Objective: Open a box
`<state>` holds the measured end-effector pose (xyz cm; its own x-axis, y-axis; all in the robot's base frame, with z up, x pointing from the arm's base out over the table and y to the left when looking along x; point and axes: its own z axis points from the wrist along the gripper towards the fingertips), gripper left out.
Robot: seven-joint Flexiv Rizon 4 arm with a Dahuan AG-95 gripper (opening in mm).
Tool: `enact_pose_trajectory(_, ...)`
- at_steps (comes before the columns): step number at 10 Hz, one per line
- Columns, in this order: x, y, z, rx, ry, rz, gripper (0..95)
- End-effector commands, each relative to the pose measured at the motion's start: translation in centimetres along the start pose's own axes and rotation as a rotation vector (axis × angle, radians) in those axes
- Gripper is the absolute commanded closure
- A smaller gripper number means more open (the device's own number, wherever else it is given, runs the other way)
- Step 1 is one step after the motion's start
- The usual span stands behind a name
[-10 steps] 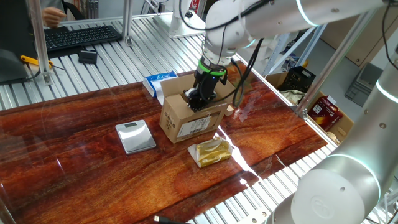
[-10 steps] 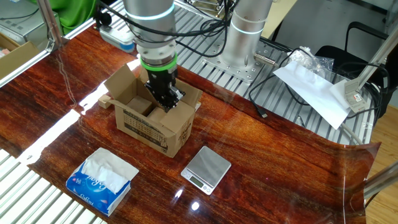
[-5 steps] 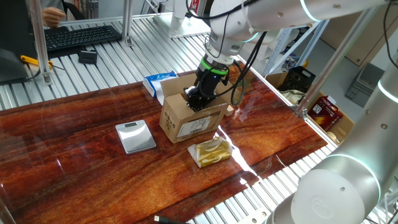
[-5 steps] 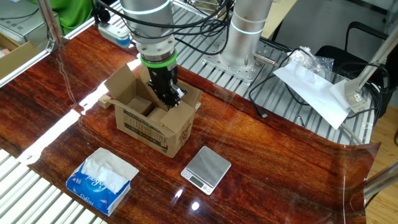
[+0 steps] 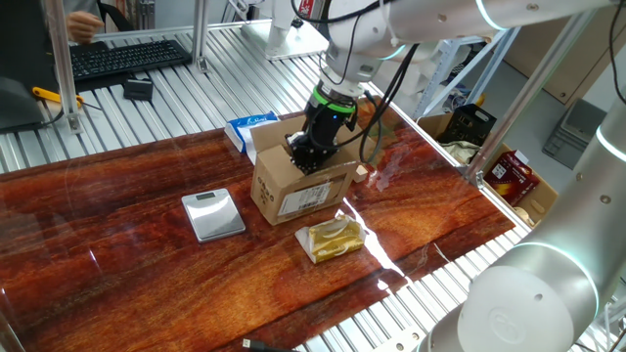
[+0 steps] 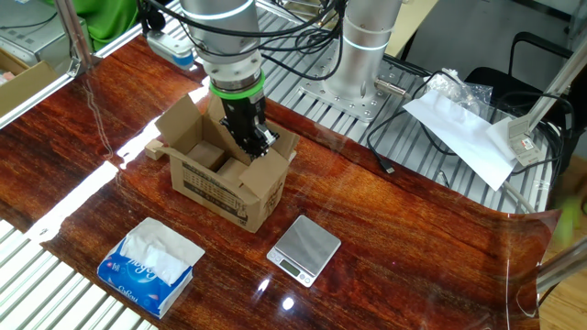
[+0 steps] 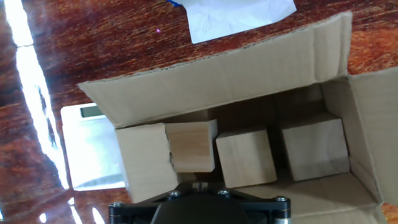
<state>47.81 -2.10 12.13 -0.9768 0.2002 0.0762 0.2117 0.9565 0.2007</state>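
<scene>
The brown cardboard box stands mid-table with its white label facing front; it also shows in the other fixed view. Its top flaps are spread open. One long flap stands up on the far side. In the hand view the box is open below me, with several pale wooden blocks inside. My gripper reaches down into the opening near the box's front edge. Its fingers look pressed together and hold nothing. In the hand view only the black gripper base shows.
A silver scale lies left of the box, also in the other fixed view and the hand view. A gold foil pack lies in front. A blue-and-white packet lies behind the box, also.
My gripper has shifted slightly sideways inside the box opening. The box and flaps have stayed as they were.
</scene>
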Motion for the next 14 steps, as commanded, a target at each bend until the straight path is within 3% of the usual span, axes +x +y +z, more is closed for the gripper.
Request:
enact_pose_trajectory(1, 0.0, 0.4, -0.8, 0.009, 0.007, 0.006, 95.0)
enact_pose_trajectory(14, 1.1, 5.0, -4.1, 0.061, 0.046, 0.092, 95.0)
